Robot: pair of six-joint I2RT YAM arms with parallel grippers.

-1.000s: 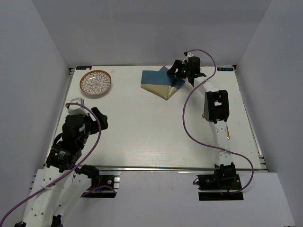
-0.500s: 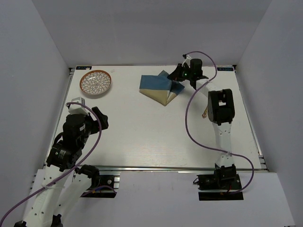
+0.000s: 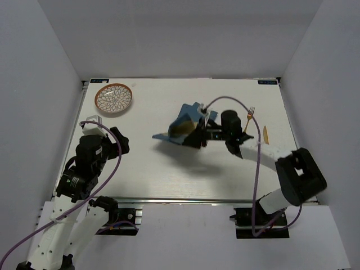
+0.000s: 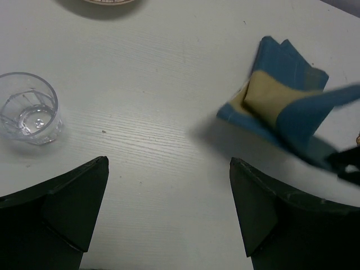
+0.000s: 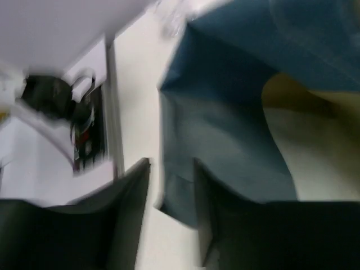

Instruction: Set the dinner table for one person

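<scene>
The blue-and-tan checked placemat [image 3: 183, 126] hangs crumpled and partly lifted above the middle of the white dinner table [image 3: 152, 169]. My right gripper [image 3: 198, 136] is opening at its near right edge. In the right wrist view the blue cloth [image 5: 225, 129] sits beyond the parted jaws of that gripper [image 5: 171, 163]. The placemat also shows in the left wrist view [image 4: 281, 101]. My left gripper [image 3: 117, 139] is open and empty at the near left, above bare table [image 4: 169, 162].
A patterned plate [image 3: 113, 98] sits at the far left corner. A clear glass [image 4: 28, 115] stands left of my left gripper. A gold fork [image 3: 249, 119] and knife [image 3: 265, 134] lie right of the placemat. Grey walls enclose the table.
My right arm has swung from the far edge toward the table's middle, dragging and lifting the placemat with it. The fork and knife are now uncovered. The left arm has not moved.
</scene>
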